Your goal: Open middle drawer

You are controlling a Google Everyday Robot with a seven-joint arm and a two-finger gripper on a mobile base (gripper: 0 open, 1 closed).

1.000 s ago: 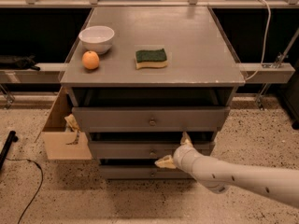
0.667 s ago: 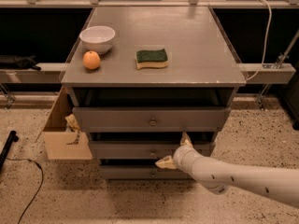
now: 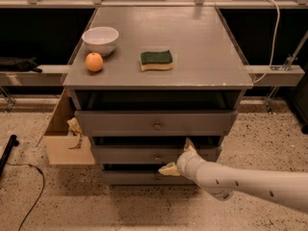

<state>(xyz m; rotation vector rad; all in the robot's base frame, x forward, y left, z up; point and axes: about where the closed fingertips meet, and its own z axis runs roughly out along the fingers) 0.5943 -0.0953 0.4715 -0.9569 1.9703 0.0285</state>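
- Gripper (image 3: 175, 156): jaws spread wide and holding nothing. One finger is up at about 1 o'clock from the wrist, the other down at about 8.
- It sits right at the face of the middle drawer (image 3: 120, 154), just off the knob (image 3: 157, 156) on its 3 o'clock side. Can't tell whether either finger is touching the front.
- The arm (image 3: 250, 186) comes in low from 4 o'clock, across the floor side of the unit.
- Step in hand, my read: the approach is done and it's lining up on the knob. No grasp yet.
- Next move calls for a short shift toward 9 so the knob sits between the fingers, then close, then a straight pull toward 6. The knob is small and round, so an off-centre pinch will likely slip.
- Middle drawer is the second of three grey fronts under the table (image 3: 202, 42), below the widest top drawer (image 3: 115, 121) and above the narrowest bottom drawer (image 3: 134, 178). It looks shut or close to it.
- Orientation: the front faces 6 o'clock, toward the viewer. Its long axis runs 9 to 3, level. Travel should be along 12 to 6, so any sideways component in the pull risks binding.
- On the table, well clear of the work: a white bowl (image 3: 100, 39), an orange (image 3: 94, 61) just at its 6 o'clock, and a sponge (image 3: 156, 60) toward the middle.
- An open cardboard box (image 3: 67, 148) sits on the floor at the unit's 9 o'clock, clear of the drawer's path.
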